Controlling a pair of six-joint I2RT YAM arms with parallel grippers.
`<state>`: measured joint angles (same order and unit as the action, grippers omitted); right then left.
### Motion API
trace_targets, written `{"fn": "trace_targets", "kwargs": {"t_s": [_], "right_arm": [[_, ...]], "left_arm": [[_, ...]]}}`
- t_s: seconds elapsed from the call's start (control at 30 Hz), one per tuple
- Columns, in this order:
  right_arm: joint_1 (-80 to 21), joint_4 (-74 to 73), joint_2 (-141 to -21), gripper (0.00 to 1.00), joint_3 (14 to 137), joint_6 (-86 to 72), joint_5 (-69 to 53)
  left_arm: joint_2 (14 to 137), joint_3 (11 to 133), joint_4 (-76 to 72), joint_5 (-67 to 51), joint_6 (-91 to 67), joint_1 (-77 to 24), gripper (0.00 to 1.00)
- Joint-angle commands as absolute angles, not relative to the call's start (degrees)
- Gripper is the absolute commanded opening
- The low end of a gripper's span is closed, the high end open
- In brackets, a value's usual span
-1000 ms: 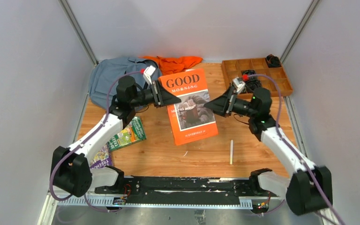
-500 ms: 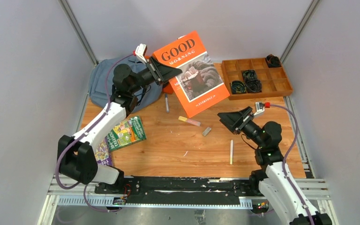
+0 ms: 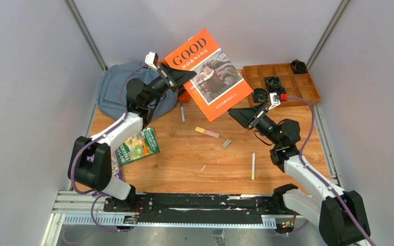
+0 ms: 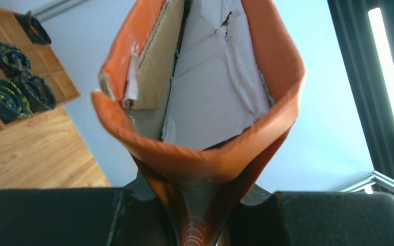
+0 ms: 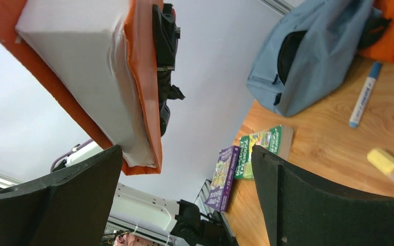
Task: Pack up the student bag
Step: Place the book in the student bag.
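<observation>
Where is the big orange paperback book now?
Top view: the orange book hangs above the far middle of the table, clamped by the left pincer, between the grey-blue fabric backpack and the brown wooden divided tray.

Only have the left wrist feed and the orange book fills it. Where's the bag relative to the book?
Observer: The student bag lies on the table at the far left, beside the left arm. The orange book is lifted off the table to its right.
Operator: Bag open?
Observer: The right wrist view shows a dark gap in its top. I cannot tell how wide it is.
Operator: Right arm helping?
Observer: No. The right gripper is open and empty near the book's lower corner, not touching it. Only the left gripper holds the book.
</observation>
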<state>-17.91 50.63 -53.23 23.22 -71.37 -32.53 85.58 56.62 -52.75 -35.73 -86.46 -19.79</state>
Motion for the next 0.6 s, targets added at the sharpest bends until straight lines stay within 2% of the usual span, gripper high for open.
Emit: {"fn": "trace_targets", "kwargs": {"t_s": [0.0, 0.23, 0.57], "right_arm": [[-19.82, 61.13, -57.65, 1.00, 28.51, -71.25, -32.48], [-20.68, 71.17, -65.28, 0.97, 33.60, -74.81, -35.79], [-20.75, 71.37, -61.70, 1.00, 31.12, -74.30, -38.73]], "left_arm": [[82.48, 56.91, -55.54, -36.21, -85.42, -19.86, 0.01], [81.79, 56.42, -53.98, -36.40, -84.12, -19.70, 0.01], [82.26, 56.94, -53.29, -36.63, -84.38, -18.24, 0.00]]}}
